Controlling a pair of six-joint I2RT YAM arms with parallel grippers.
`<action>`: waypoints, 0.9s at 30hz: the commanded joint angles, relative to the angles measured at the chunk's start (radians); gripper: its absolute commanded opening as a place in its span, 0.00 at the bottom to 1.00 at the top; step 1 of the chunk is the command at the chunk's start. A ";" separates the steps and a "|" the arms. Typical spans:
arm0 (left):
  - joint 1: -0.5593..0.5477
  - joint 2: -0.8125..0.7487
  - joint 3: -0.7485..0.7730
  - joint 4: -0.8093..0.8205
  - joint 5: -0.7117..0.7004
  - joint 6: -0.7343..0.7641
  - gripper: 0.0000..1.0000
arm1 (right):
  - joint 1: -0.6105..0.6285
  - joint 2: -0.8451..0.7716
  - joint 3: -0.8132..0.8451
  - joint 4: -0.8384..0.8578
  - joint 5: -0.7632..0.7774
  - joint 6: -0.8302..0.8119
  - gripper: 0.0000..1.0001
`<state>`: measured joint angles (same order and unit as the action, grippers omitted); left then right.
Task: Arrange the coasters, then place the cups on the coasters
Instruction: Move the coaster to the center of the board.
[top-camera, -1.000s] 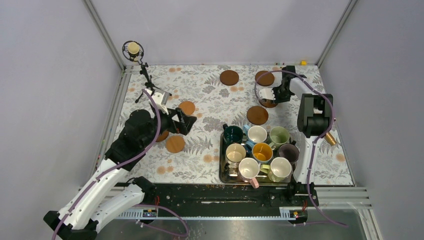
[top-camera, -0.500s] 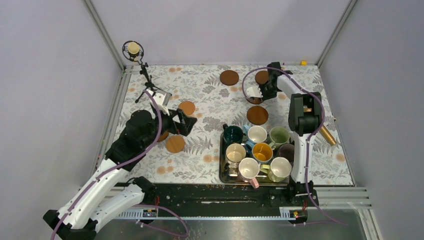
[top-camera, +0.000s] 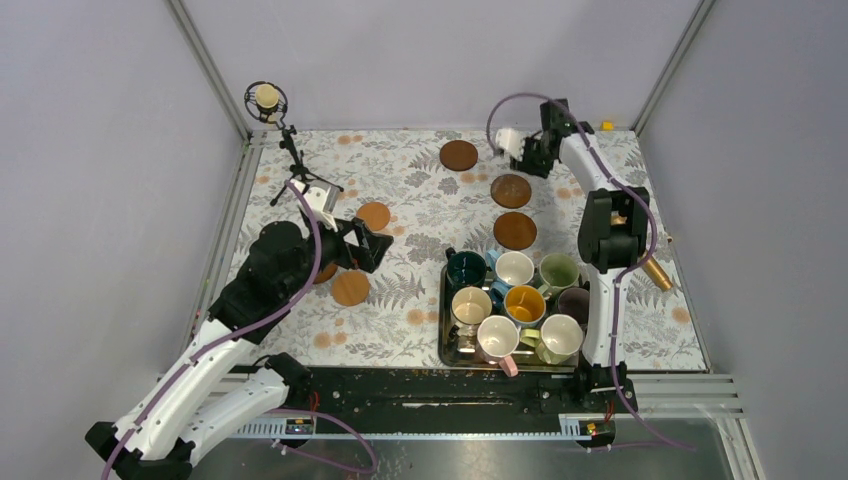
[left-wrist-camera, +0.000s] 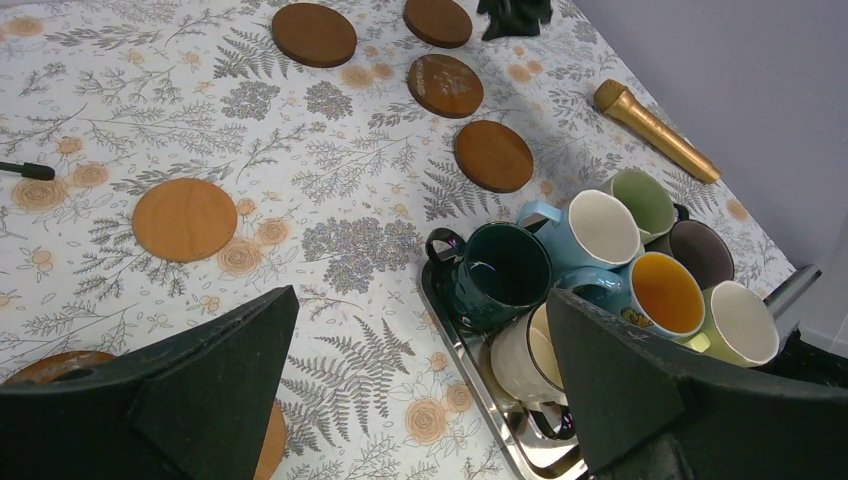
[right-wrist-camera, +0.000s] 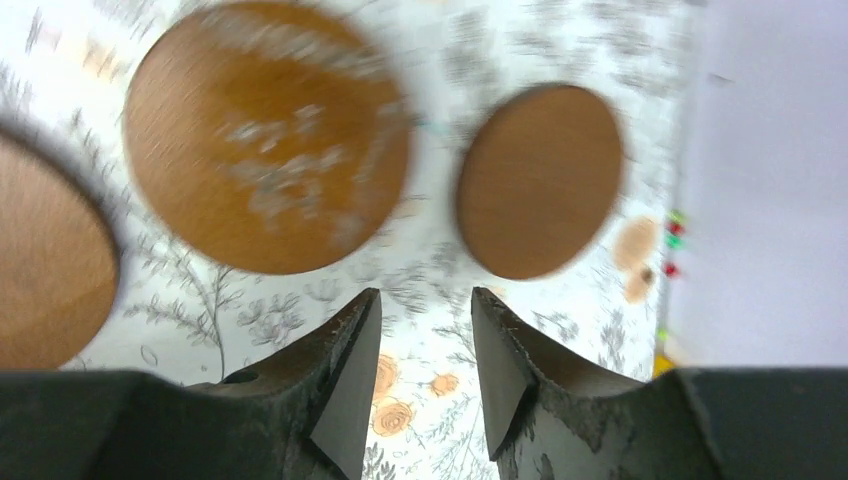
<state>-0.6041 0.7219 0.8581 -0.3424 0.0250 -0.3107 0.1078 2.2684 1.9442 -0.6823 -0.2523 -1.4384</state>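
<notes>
- left arm (top-camera: 275, 260): climbs from the near-left corner, slants inward over the floral cloth (top-camera: 420, 200), bends at a dark elbow and points its wrist toward the tray side.
- microphone (top-camera: 267, 98): stands on a small tripod at the far-left corner, apart from the arm.
- left gripper (top-camera: 372, 243): hangs above the cloth, jaws spread wide, nothing between them.
- pale coaster (top-camera: 374, 215): lies flat just beyond that gripper.
- near coaster (top-camera: 350, 288): lies just on the gripper's near side.
- half-hidden coaster (top-camera: 325, 272): shows only an edge from under the arm.
- dark coaster (top-camera: 459, 155): sits alone near the far edge, mid-table.
- smeared coaster (top-camera: 511, 190) and brown coaster (top-camera: 515, 230): lie in a line, close but apart, beyond the tray.
- steel tray (top-camera: 442, 340): holds all the cups (top-camera: 524, 303), eight packed together and upright, none on a coaster, with the dark green cup (top-camera: 466, 270) at its far-left corner.
- right arm (top-camera: 612, 235): stands up beside the tray's right edge, folds at the elbow, stretches to the far edge, tips its wrist down and leftward.
- right gripper (right-wrist-camera: 424, 300): hovers with jaws a narrow gap apart, gripping nothing, tips over bare cloth between the smeared coaster and the far coaster (right-wrist-camera: 540, 180), touching neither.
- gold cylinder (top-camera: 660, 277): lies on the cloth, right of the right arm.
</notes>
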 joint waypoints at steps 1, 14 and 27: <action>-0.004 -0.017 0.033 0.052 -0.005 0.004 0.99 | 0.004 -0.025 0.238 0.018 -0.029 0.573 0.47; -0.006 -0.050 0.013 0.066 -0.010 -0.007 0.99 | -0.007 0.002 0.272 -0.001 0.242 1.706 0.49; -0.005 -0.054 0.006 0.074 0.002 -0.012 0.99 | -0.066 0.029 0.043 0.111 0.290 2.124 0.52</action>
<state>-0.6041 0.6815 0.8577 -0.3347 0.0235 -0.3187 0.0753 2.2921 2.0975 -0.6601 0.0357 0.5083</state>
